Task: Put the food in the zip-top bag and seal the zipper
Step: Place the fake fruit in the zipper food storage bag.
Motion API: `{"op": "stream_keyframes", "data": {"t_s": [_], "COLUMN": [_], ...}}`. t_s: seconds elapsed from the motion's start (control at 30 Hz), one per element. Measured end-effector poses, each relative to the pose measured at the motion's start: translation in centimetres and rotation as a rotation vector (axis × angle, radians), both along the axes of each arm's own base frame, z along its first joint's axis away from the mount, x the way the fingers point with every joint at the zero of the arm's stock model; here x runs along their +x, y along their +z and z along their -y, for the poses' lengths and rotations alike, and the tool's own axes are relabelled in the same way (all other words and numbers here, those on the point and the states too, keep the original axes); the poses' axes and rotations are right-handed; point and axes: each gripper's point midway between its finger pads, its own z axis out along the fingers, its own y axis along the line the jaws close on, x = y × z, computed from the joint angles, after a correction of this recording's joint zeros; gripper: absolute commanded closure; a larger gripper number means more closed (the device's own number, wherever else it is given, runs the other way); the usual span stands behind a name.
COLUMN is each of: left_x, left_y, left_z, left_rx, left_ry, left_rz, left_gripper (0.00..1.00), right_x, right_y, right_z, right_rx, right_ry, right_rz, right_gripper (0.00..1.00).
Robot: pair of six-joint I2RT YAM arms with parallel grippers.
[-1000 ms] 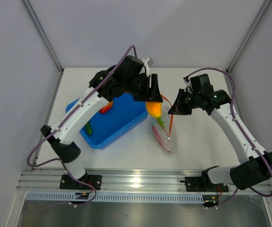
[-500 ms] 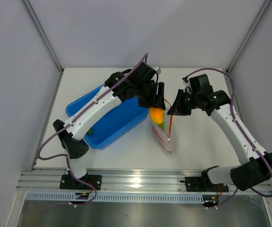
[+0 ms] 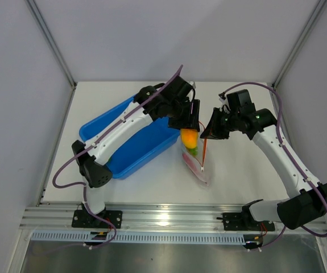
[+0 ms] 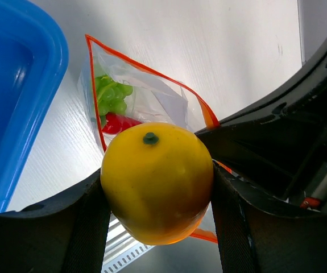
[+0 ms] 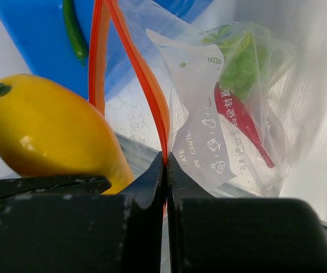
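My left gripper [image 3: 189,132] is shut on the yellow-orange piece [image 3: 189,138], a round fruit [image 4: 156,181], and holds it at the open mouth of the zip-top bag [image 3: 195,164]. My right gripper [image 3: 206,136] is shut on the bag's red-orange zipper [image 5: 155,108] and holds that side of the mouth up. Inside the bag lie the green leafy piece [image 4: 111,95] and the red chili [image 5: 240,122]. The green pepper [image 5: 74,31] lies in the blue tray. The red-orange oval fruit is not visible.
A blue tray [image 3: 140,147] stands left of the bag, partly under my left arm. Grey walls close in the white table on three sides. An aluminium rail [image 3: 163,219] runs along the near edge.
My left gripper has lowered the yellow-orange piece a little at the bag's mouth. The right gripper has held still on the zipper.
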Motion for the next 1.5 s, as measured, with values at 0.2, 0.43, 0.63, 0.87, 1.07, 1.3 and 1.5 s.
{"op": "stream_keyframes", "data": {"t_s": [0.2,0.43,0.63,0.87,1.07,1.3,1.5], "left_x": [0.3,-0.1,-0.1,-1.5,-0.9,1.5,5.1], "left_y": [-1.7,-5.7,-6.0,-3.4,0.2,-1.8,-5.0], "left_z": [0.3,-0.3,-0.9,-3.2,-2.8,-5.1,-11.6], "left_rx": [0.027,0.096,0.102,0.032,-0.058,-0.019,0.142], "left_ry": [0.0,0.002,-0.012,-0.054,-0.08,-0.014,0.158], "left_rz": [-0.021,-0.074,-0.035,0.095,0.22,0.204,0.181], "left_gripper": [0.86,0.48,0.07,0.0,0.01,0.0,0.01], "right_x": [0.0,-0.1,-0.1,-0.1,0.0,0.6,2.5], "right_y": [0.0,0.0,0.0,-0.1,-1.2,-3.2,-4.8], "right_z": [-0.1,-0.1,-0.1,0.0,0.5,1.6,2.2], "right_rx": [0.001,0.002,0.002,-0.002,-0.025,-0.065,-0.129], "right_ry": [0.001,0.0,-0.001,-0.002,-0.014,-0.043,-0.07], "right_rz": [-0.001,-0.003,-0.003,-0.011,-0.058,-0.139,-0.203], "right_gripper": [1.0,1.0,1.0,1.0,1.0,1.0,1.0]}}
